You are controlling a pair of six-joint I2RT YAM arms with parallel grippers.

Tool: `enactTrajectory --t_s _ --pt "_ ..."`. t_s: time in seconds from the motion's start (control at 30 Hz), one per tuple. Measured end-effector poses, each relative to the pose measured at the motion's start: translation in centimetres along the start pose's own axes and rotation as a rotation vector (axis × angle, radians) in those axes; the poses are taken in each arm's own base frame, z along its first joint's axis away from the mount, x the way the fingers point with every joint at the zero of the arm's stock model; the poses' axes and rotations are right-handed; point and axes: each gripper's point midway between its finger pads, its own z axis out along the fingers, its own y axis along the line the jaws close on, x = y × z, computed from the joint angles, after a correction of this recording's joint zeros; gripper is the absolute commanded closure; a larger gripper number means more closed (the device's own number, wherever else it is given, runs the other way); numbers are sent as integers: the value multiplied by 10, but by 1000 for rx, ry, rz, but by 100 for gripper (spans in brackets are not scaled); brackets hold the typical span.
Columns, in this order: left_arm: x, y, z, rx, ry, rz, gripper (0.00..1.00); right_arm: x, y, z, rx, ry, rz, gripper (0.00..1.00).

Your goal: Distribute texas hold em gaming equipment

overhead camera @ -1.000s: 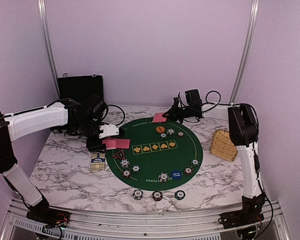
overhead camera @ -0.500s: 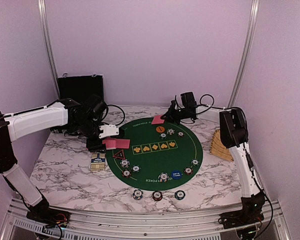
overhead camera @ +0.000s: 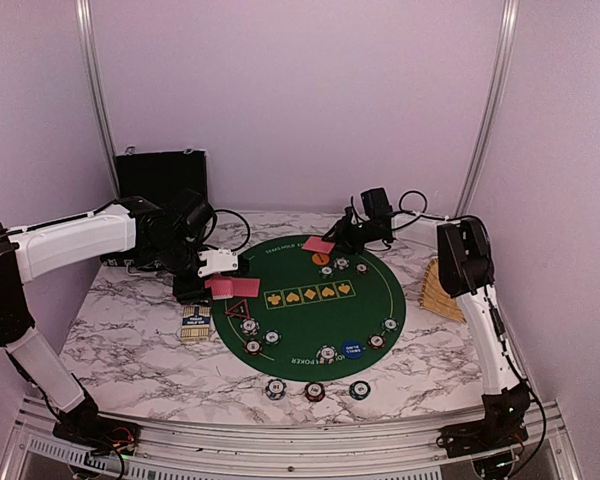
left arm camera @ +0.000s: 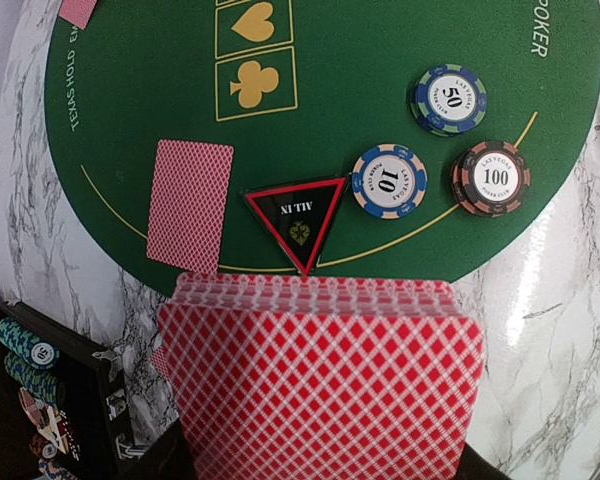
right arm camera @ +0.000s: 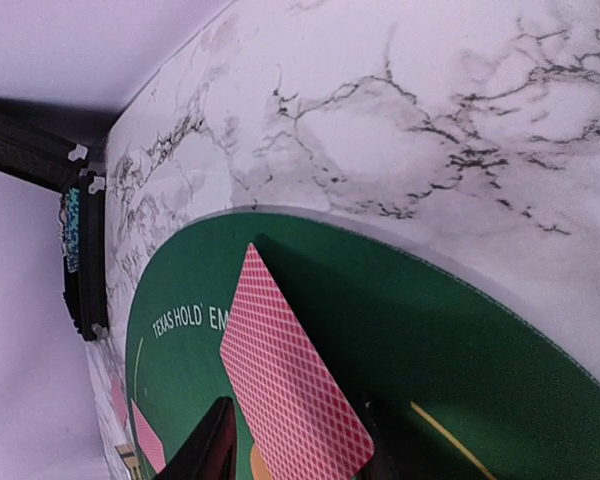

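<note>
My left gripper [overhead camera: 223, 268] hovers by the left edge of the green poker mat [overhead camera: 300, 322], shut on a deck of red-backed cards [left arm camera: 320, 390] that hides its fingers. Below the deck lie a single card [left arm camera: 190, 205], the red-rimmed black triangle [left arm camera: 298, 220] and three chips [left arm camera: 389, 181]. At the mat's far edge, my right gripper [overhead camera: 344, 239] stands open, its fingers [right arm camera: 208, 450] apart on either side of one red-backed card [right arm camera: 290, 380] that leans just over the felt. An orange disc [overhead camera: 321, 258] and a blue disc [overhead camera: 351, 349] lie on the mat.
The black hinged case [overhead camera: 161, 177] stands open at the back left, with chips inside [left arm camera: 25, 345]. A card box [overhead camera: 196, 322] lies left of the mat. A tan slatted wooden object [overhead camera: 446, 288] sits at the right. Three chips [overhead camera: 314, 390] lie near the front edge.
My right gripper came down slightly toward the mat's far edge and its jaws spread apart around the card. The left arm and its deck have not moved.
</note>
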Motion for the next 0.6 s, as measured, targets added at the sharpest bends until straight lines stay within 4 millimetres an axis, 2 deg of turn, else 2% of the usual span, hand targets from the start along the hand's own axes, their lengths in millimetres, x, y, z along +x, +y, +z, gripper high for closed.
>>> enactTrajectory --t_s 0.33,0.6 --pt "0 0 0 0 0 0 91 -5 1 -19 87 -19 -43 40" --pt "0 0 0 0 0 0 92 -11 29 -59 112 -68 -95 31"
